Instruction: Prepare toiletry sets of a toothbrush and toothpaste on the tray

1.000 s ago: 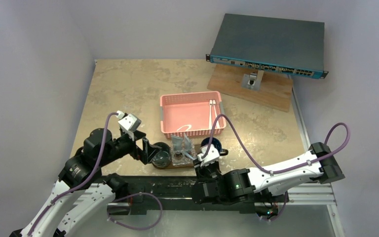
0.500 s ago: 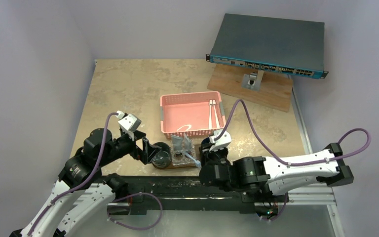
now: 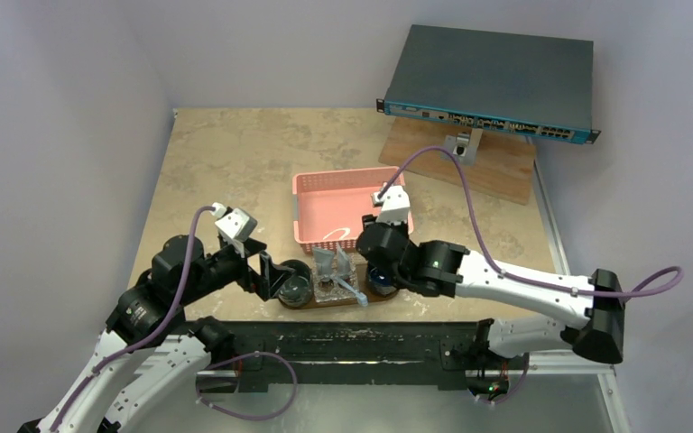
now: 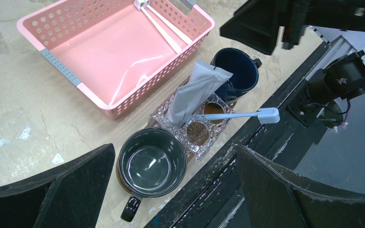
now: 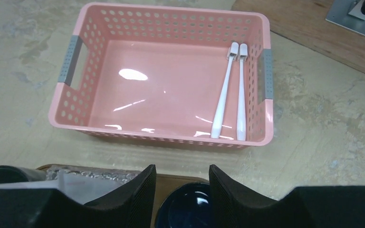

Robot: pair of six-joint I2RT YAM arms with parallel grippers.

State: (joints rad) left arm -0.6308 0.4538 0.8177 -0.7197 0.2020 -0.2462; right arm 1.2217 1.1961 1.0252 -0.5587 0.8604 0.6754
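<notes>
Left gripper [image 4: 175, 151] is hanging wide open and empty over the grey mug [image 4: 151, 164]; right gripper [image 5: 182, 190] is hovering part open, gripping nothing, above the blue mug [image 4: 237, 71]; a toothbrush [image 4: 228, 114] is lying across the glass holder [image 4: 192, 142] on the tray [image 5: 180, 179], toothpaste [image 4: 192, 90] is standing tilted in that holder; two white toothbrushes [image 5: 233, 90] are lying side by side in the basket [image 5: 71, 61], along its right wall

toothbrushes [image 5: 225, 90] in basket [image 5: 161, 137] | tray [image 5: 180, 179] before basket | toothpaste [image 4: 190, 92] in cup [image 4: 197, 137] on tray
</notes>
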